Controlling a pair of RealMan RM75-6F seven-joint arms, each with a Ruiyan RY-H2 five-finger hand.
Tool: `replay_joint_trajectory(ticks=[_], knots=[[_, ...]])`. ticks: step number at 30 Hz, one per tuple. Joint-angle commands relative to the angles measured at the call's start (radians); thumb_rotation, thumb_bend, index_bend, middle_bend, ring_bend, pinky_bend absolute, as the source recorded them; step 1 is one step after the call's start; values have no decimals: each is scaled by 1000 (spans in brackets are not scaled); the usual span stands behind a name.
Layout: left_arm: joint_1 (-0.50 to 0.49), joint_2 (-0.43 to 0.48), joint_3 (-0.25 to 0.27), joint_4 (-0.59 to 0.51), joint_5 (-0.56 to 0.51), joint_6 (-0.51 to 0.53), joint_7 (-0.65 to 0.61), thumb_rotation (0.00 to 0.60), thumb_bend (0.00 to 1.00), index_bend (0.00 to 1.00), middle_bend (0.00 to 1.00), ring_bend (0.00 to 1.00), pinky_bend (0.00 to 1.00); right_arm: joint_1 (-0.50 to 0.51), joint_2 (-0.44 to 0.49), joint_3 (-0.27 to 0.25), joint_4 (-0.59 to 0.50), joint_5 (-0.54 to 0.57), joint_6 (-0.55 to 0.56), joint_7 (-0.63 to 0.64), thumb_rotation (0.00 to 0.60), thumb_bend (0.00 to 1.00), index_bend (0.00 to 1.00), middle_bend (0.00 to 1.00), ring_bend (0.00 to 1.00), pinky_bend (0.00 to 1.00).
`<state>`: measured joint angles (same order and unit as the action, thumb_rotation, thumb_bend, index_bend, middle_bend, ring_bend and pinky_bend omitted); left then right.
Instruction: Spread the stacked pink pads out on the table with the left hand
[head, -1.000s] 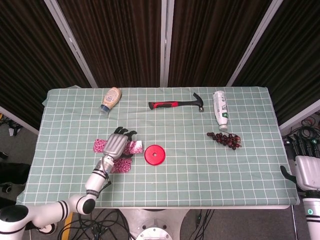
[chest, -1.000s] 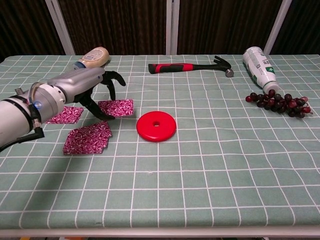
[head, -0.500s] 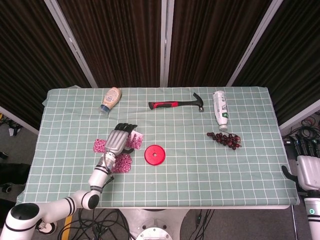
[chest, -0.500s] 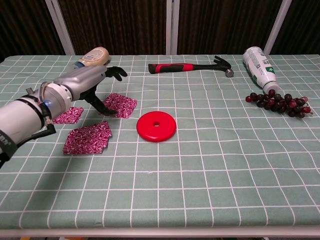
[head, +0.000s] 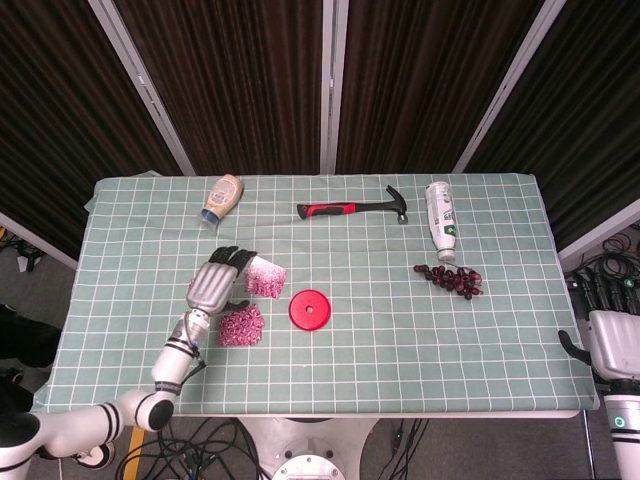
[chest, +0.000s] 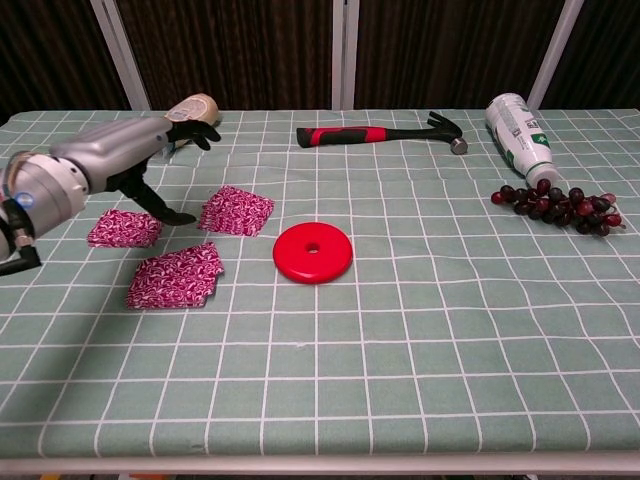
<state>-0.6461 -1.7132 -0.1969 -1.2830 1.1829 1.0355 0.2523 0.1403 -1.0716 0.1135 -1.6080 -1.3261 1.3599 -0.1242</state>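
Three pink patterned pads lie apart on the green checked cloth: one at the left (chest: 125, 228), one further right (chest: 237, 211) (head: 265, 277), one nearer the front (chest: 177, 275) (head: 240, 325). My left hand (chest: 130, 160) (head: 215, 280) hovers over the gap between the left and right pads. Its fingers (chest: 200, 130) are spread and hold nothing, and its thumb points down beside the right pad. In the head view it hides the left pad. My right hand (head: 610, 338) stays off the table's right edge, fingers apart and empty.
A red disc (chest: 313, 252) lies just right of the pads. Along the far side are a sauce bottle (chest: 186, 112), a red-handled hammer (chest: 380, 133) and a lying white bottle (chest: 517, 132). A bunch of dark grapes (chest: 555, 207) sits at the right.
The left hand pushed the right pad a little away from the others, then lifted off it and drew back to the left, uncovering the left pad in the chest view.
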Motion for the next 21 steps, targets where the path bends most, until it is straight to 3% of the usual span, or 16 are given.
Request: replay_joint_trajectory(ticks=[1, 11, 21], knots=[[69, 115, 47, -115, 19, 54, 10, 600, 157, 133, 161, 72, 121, 3, -3, -1, -1, -8, 1, -3, 600, 202, 0, 0, 0, 0], [227, 335, 148, -282, 99, 211, -22, 600, 148, 133, 161, 54, 121, 7, -23, -5, -17, -48, 29, -21, 600, 202, 0, 0, 0, 0], [378, 428, 207, -246, 149, 379, -55, 600, 147, 133, 161, 45, 108, 12, -47, -21, 10, -75, 21, -16, 600, 202, 0, 0, 0, 0]])
